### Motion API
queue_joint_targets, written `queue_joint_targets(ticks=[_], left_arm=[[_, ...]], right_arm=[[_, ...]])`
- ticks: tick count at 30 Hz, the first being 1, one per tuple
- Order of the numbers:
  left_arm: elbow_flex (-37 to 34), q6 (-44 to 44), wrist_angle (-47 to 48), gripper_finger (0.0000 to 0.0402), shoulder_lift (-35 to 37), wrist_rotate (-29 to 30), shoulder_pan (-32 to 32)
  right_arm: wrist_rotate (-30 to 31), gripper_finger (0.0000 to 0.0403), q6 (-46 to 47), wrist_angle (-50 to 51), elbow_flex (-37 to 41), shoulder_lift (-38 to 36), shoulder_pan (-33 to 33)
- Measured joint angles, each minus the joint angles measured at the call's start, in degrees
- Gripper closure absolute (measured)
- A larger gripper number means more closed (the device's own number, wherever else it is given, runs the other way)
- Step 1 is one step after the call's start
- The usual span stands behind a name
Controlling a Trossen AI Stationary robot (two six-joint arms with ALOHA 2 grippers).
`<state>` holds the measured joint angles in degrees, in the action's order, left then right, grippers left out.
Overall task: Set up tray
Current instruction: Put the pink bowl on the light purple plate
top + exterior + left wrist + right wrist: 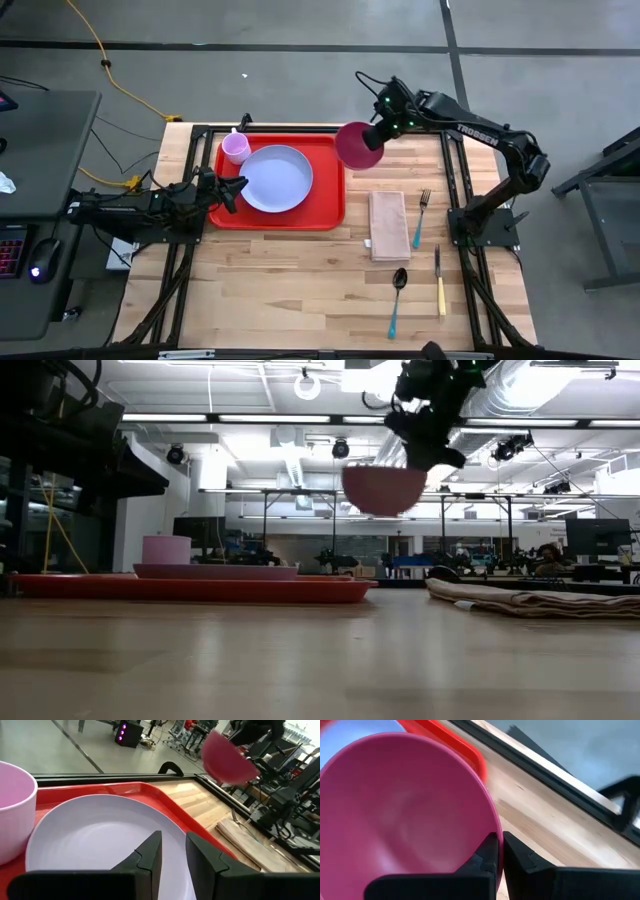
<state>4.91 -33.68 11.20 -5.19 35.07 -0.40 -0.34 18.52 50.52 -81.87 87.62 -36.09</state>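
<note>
Wooden table (300, 290): carries all items. The tray (325, 215): red, low-rimmed, lying flat on the table's left-rear part. Lavender plate (275, 180): seated inside the tray, roughly central. Folded cloth napkin (388, 225): on the bare wood just right of the tray. Pink bowl (357, 146): airborne, held above the table near the tray's rear right corner, well clear of the surface in the low view, slightly tilted. Pink cup (236, 148): upright in the tray's rear left corner, beside the plate. Cutlery: fork (422, 218) right of the napkin; knife (439, 285) and spoon (397, 290) nearer the front edge. Right gripper (498, 851): fingers pinched on the bowl's rim, wall clamped between them. Left gripper (173, 854): well above the tray's left edge, fingers slightly apart, nothing between them, plate in front. Handling note, as judgement: the step in hand appears to be carrying the bowl to the tray; level the bowl during the carry, lower it onto the plate or bare tray floor without striking the cup, and release only once its base rests flat.
</note>
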Motion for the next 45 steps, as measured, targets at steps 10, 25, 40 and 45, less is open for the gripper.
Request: queue_joint_targets(ticks=[10,25,40,45], left_arm=[[-0.07,-2.61,-0.70,0.0284,0.00,-3.87,0.02],[-0.18,-16.75,-1.53,0.0284,0.00,-13.03,0.02],[0.63,-20.23,-15.14,0.0284,-0.01,-11.66,0.02],[4.95,-16.60,-15.11,0.0284,-0.53,-10.00,0.02]], right_arm=[[0.15,0.0403,-0.63,2.18,-12.26,9.14,6.73],[0.15,0.0403,-6.66,11.56,-40.18,28.87,13.47],[-0.79,0.0403,-6.80,8.81,-42.07,30.69,15.84],[-3.28,0.0403,-6.84,7.31,-42.05,32.27,15.92]])
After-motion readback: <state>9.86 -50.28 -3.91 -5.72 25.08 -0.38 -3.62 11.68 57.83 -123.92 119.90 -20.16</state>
